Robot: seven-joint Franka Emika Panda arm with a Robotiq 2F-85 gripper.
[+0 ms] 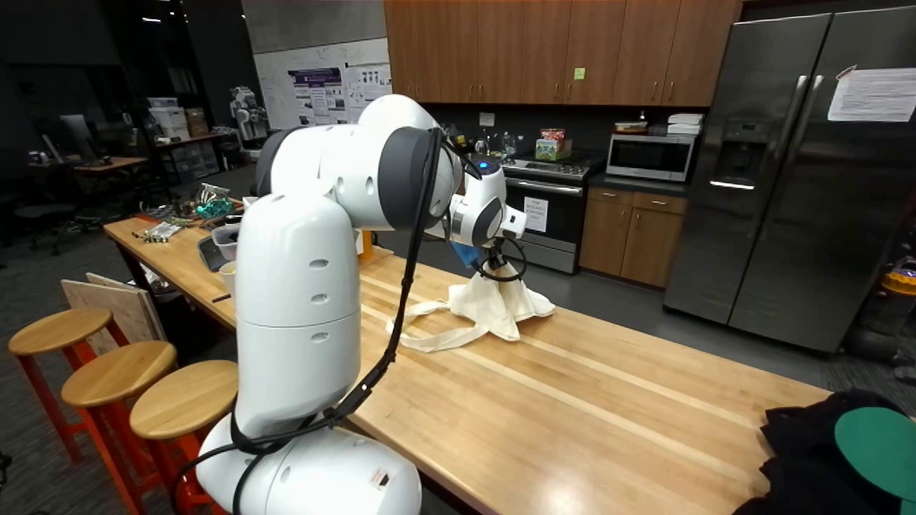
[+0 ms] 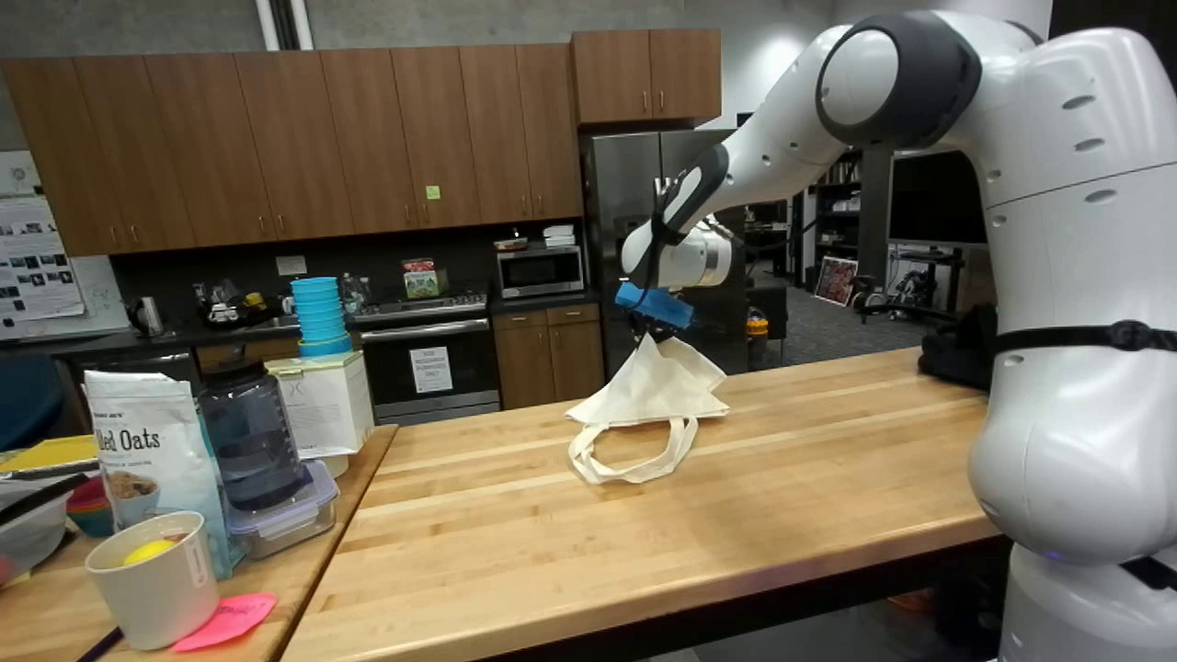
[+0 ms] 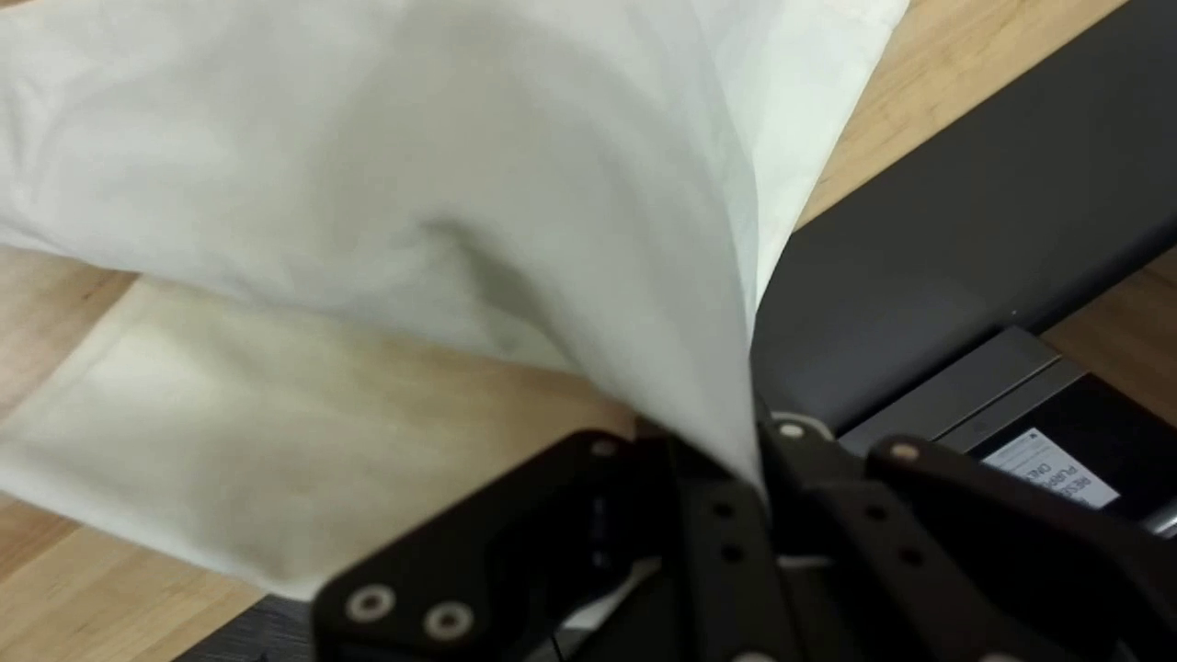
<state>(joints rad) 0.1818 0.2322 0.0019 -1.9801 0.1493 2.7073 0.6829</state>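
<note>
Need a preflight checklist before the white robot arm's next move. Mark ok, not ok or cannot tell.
1. Black two-finger gripper shut on the cream cloth tote bag: ok, fabric pinched.
2. Cream cloth strap loop free of the gripper: ok, it lies on the striped pale-wood table.
3. Bag wholly off the table: not ok, the strap loop rests on it.
4. Bag empty: cannot tell, inside hidden.
5. Bag apart from the crumpled black fabric item: ok.

bag: partly on table | microwave: right of stove
</note>
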